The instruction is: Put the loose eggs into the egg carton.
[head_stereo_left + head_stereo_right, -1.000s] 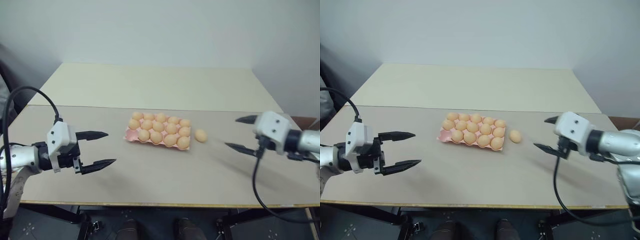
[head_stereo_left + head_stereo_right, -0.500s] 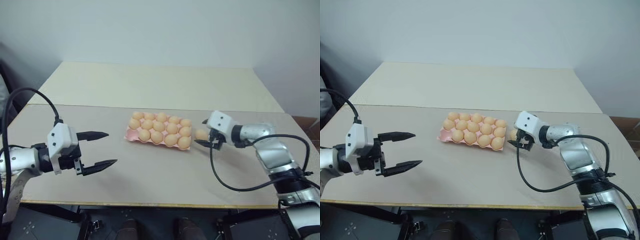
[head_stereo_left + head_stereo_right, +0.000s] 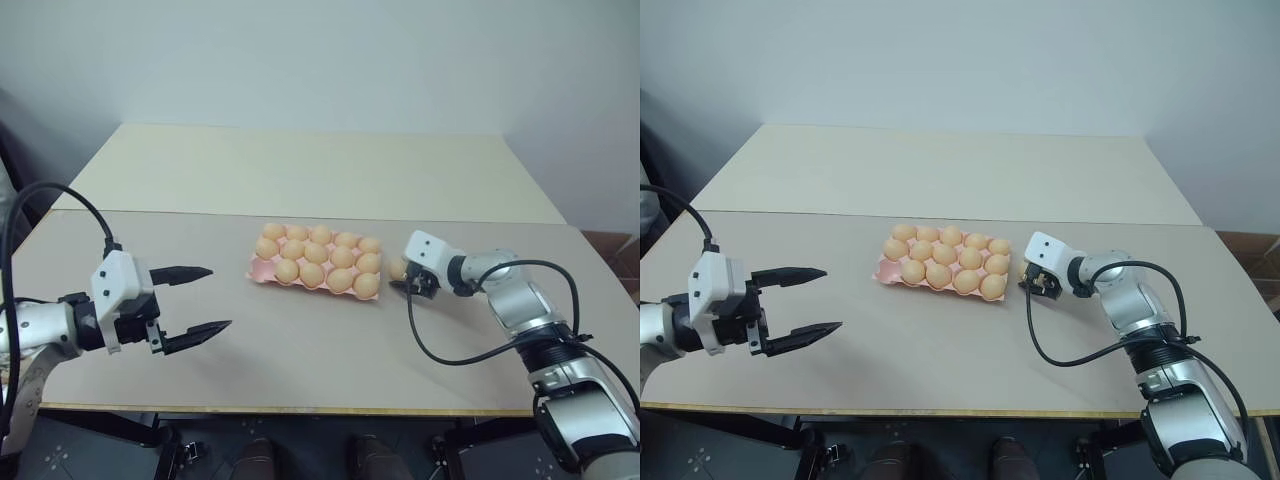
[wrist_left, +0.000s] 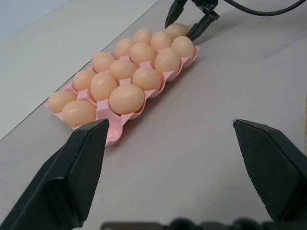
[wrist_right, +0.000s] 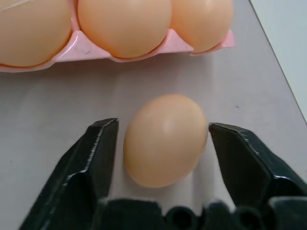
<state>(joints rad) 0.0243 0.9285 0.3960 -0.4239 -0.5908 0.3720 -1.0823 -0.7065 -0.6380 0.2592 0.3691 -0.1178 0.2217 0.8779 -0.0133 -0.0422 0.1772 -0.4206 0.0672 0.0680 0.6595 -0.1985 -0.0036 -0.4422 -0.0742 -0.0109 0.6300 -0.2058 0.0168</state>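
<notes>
Leftmost, the left claw (image 3: 195, 300) hangs above the grey tabletop (image 3: 320, 350) with its two black fingers spread wide and nothing between them, well apart from everything else. Near the middle lies the pink egg carton (image 3: 262, 268), flat on the tabletop, its cups filled with pale orange-tan eggs in three rows. Just beside the carton's right end rests one loose egg (image 5: 165, 139), on the tabletop and outside the cups. Around this egg sits the right claw (image 5: 163, 136), lowered to the surface, one finger (image 5: 98, 148) on either side of it; narrow gaps still show between pads and shell, so the egg is bracketed but not clearly gripped.
</notes>
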